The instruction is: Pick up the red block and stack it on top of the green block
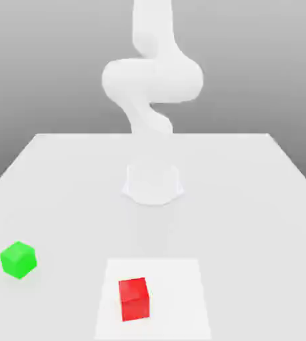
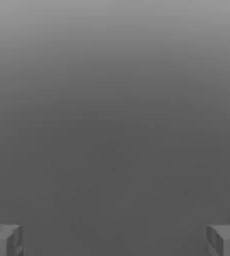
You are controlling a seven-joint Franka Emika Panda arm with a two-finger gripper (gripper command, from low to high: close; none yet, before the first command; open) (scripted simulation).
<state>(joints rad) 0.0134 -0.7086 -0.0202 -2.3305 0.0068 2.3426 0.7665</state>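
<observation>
Spread wide and holding nothing, the end effector (image 2: pixel 115 240) shows in the hand view as two grey fingertips (image 2: pixel 4 240) far apart at the picture's corners, with plain grey between them; that wide stance suits a grasp not yet begun, since the jaws must straddle a cube before closing. The red block (image 1: pixel 134 299) sits flat on the tabletop (image 1: pixel 262 200) near the front edge in the exterior view, inside a slightly brighter square patch, its faces roughly square to the camera, which should let the fingers come down on two opposite sides without twisting much. The green block (image 1: pixel 18 259) rests well apart from it, toward the exterior view's left and a little farther back, turned somewhat so a corner faces forward; the open space between them means a lift and a sideways carry will meet nothing. Behind both, the white arm (image 1: pixel 152 80) rises from its round base (image 1: pixel 153 183) at the tabletop's middle, folded high above the surface, so neither block is touched and the pick appears not yet started.
</observation>
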